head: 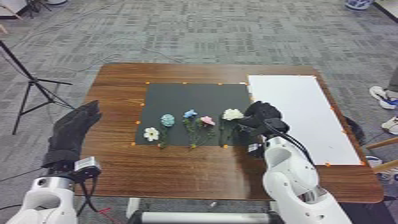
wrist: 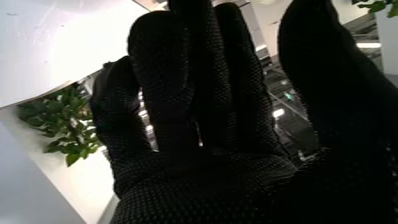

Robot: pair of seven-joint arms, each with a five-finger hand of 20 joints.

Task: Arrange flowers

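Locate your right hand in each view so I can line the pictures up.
Head view: the right hand is right of centre, just right of the larger white flower, where the dark mat meets the white sheet.
Right wrist view: close up, fingers straight, leafy plant behind.
Shared landmark: that hand's black glove.

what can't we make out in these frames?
Mat's right edge, head view: partly behind right hand.
Right hand touching right white flower or not, head view: too small.
Stems, head view: too small to trace.
Some of right hand's fingertips, right wrist view: cut off by top edge.
Right arm's base, head view: cut off by bottom edge.
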